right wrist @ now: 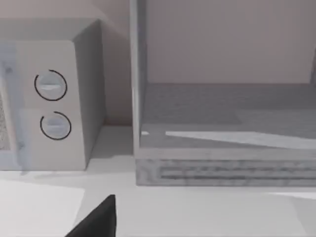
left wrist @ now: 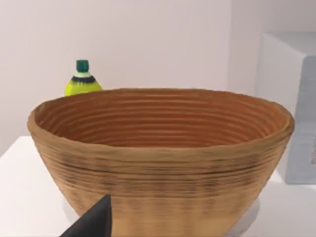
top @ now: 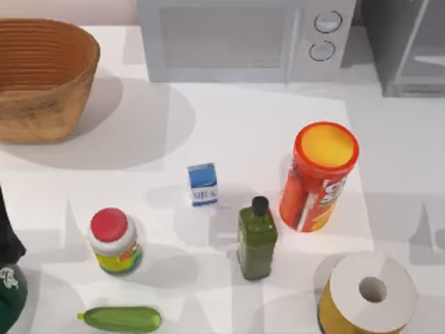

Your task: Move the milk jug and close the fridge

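Milk jug (top: 202, 184) is sitting upright in the middle of the table (top: 389, 153), nothing touching it. The green bottle (top: 256, 239) is just beside it toward the near right, the red-lidded jar (top: 115, 241) is off to its left, and the orange chips can (top: 317, 176) is further right. So as far as I can judge, step one hasn't started.

The fridge (top: 407, 45) is at the far right corner, next to the microwave (top: 243, 38). From the right wrist view it's clearly open: you can look straight into the grey interior (right wrist: 227, 123), and no door covers the front. So that part isn't done either.

Left arm (top: 10, 278) is parked at the near left edge of the table, its camera staring at the basket (left wrist: 163, 158). A dark fingertip (left wrist: 96, 222) pokes into that view, and another (right wrist: 98, 219) in the right wrist view facing the fridge, but I honestly can't tell whether either pincer is spread or clenched. Neither is grasping anything that I can see.

Basically everything's still left: grab the jug, move it, then shut the door.
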